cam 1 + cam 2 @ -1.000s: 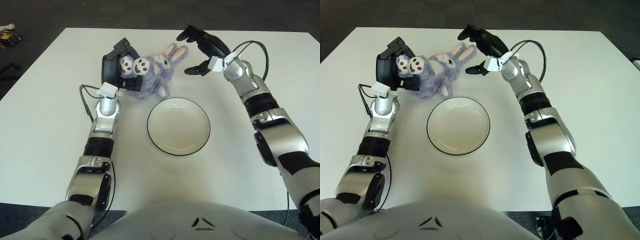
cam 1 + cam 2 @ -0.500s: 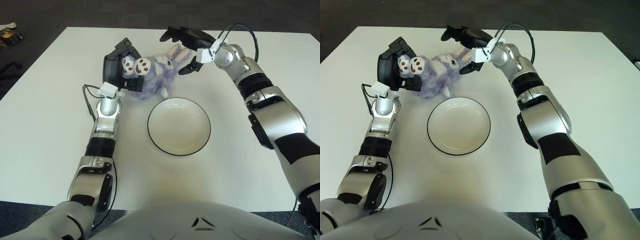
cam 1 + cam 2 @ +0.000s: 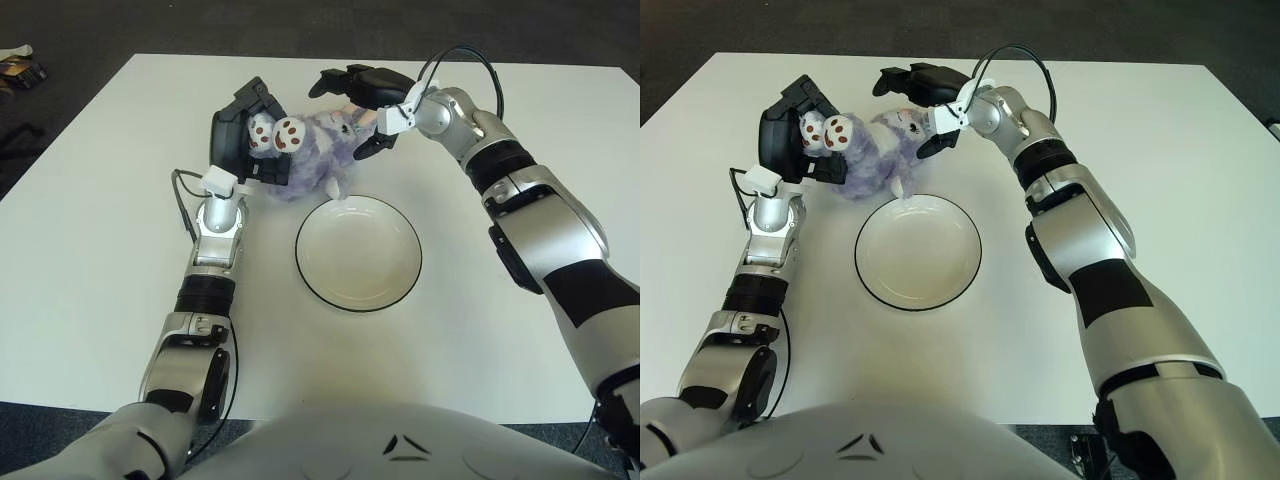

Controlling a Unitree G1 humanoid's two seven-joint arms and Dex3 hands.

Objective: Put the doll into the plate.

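Both hands crowd the doll (image 3: 310,155), leaving only bare table between it and the plate (image 3: 358,297).

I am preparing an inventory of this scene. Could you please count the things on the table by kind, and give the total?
Plush doll, purple rabbit, held at its feet by the left hand with the right hand open by its head: 1
Plate, white with a dark rim, nothing in it: 1
Total: 2
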